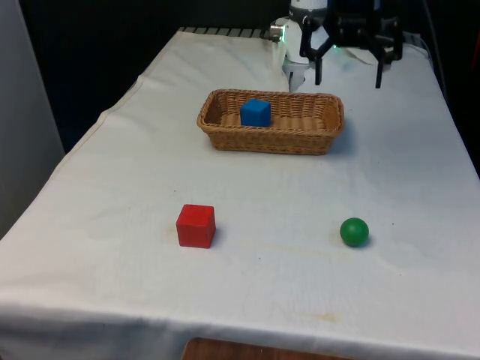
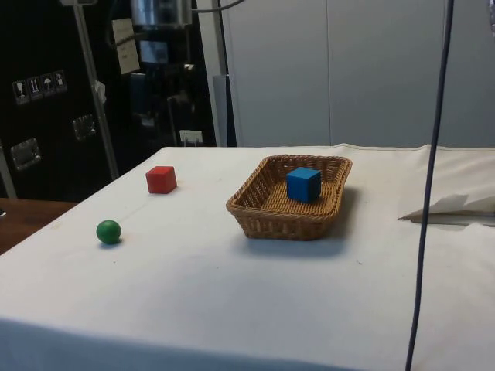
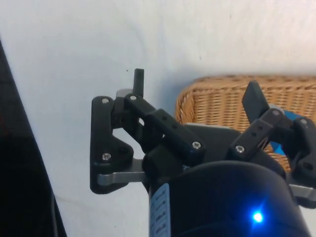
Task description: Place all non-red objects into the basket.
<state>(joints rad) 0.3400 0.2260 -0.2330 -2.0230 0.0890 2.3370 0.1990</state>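
- Front view: a woven wicker basket (image 1: 271, 133) sits on the white tablecloth (image 1: 105, 195) toward the far end of the table. A blue cube (image 1: 256, 112) rests inside it, in the half toward the front view's left. Nearer the camera, two things lie on the cloth, well apart from each other and from the basket: a red cube (image 1: 196, 226) toward the front view's left and a green ball (image 1: 354, 232) toward the front view's right. The black gripper (image 1: 349, 75) hangs in the air beyond the basket's far right corner, its two fingers spread wide with nothing between them.
- Side view: the basket (image 2: 267, 216) holds the blue cube (image 2: 303, 185) against its floor. The red cube (image 2: 161, 179) and green ball (image 2: 108, 231) sit out on the cloth (image 2: 232, 294), the ball closer to the table's edge.
- Wrist view: the gripper (image 3: 195, 89) hovers with fingers apart and empty, above the cloth just beside one end of the basket (image 3: 222, 101).
- Progress, as a judgement: the blue cube is done. The green ball is the one non-red thing left outside. The red cube should stay where it is.
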